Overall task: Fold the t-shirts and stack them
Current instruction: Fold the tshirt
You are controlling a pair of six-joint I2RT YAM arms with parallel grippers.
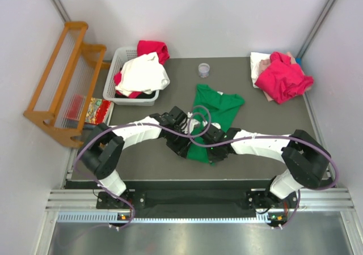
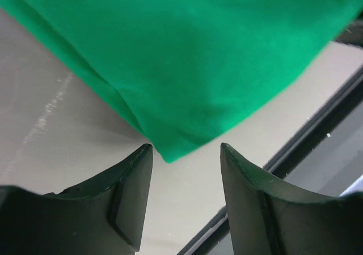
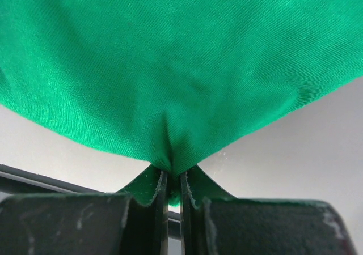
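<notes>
On the dark grey table (image 1: pixel 142 158) a folded stack shows already, so the job looks well under way. The bright green cotton t-shirt (image 1: pixel 218 105) lies in the middle, partly spread and rumpled, with its near edge under the two arms; I judge the first fold is only being set up. At the far right corner sits an untidy stack of folded tees (image 1: pixel 282 76), magenta-red on top of white (a paler pink may lie under it, hard to tell). The white plastic basket (image 1: pixel 113 68) at the far left holds a crumpled white tee (image 1: pixel 142 76) and a magenta-red tee (image 1: pixel 153 49) draped over its back rim. A small clear cup (image 1: pixel 203 69) stands just beyond the green shirt, contents unclear. The right gripper (image 3: pixel 174 175) is clamped tight on the green shirt's hem. The left gripper (image 2: pixel 186 150) has its jaws apart at a corner of the cloth, gripping nothing.
</notes>
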